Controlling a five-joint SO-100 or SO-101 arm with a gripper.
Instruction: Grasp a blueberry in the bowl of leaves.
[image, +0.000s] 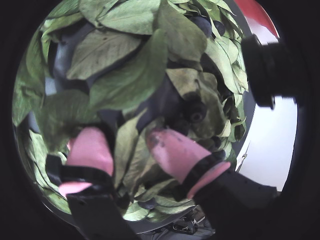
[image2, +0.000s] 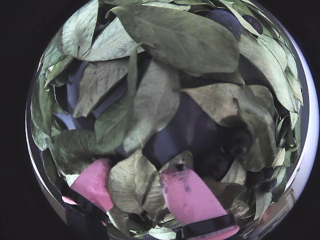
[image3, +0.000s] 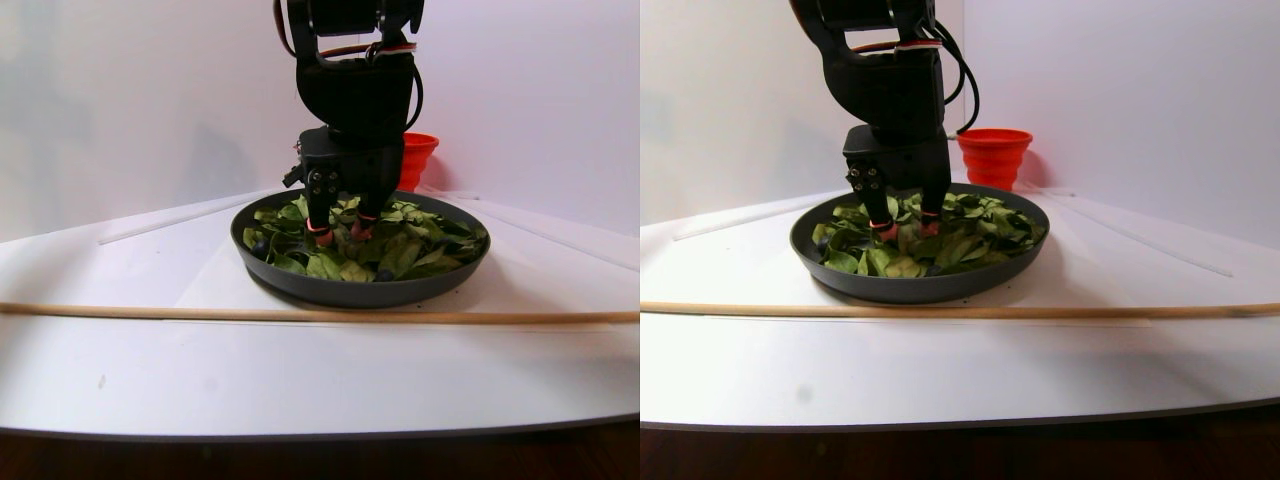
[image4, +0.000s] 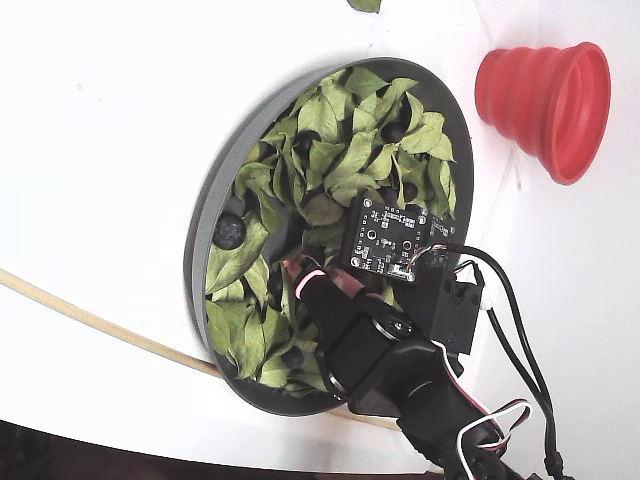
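We find the gripper (image: 129, 150) lowered into the bowl (image4: 200, 235), its pink-padded fingers (image: 176, 152) spread apart among the leaves (image: 120, 75) and closed on nothing. A blueberry (image: 195, 112) lies just beyond the right-hand finger in a wrist view. A red cup (image4: 545, 95) stands beside the bowl.

Leaves (image2: 175, 40): matt, veined, some dry-looking. Bowl (image3: 360, 290): smooth dark grey, matt. Gripper (image: 131, 150): fingers (image: 175, 152) carry pink rubbery pads, smudged dark; body is black plastic. Red cup (image4: 545, 95) at 1 o'clock of bowl: ribbed, satin. Wooden rod (image3: 300, 315): pale, smooth. Table (image4: 100, 120): white, matt.
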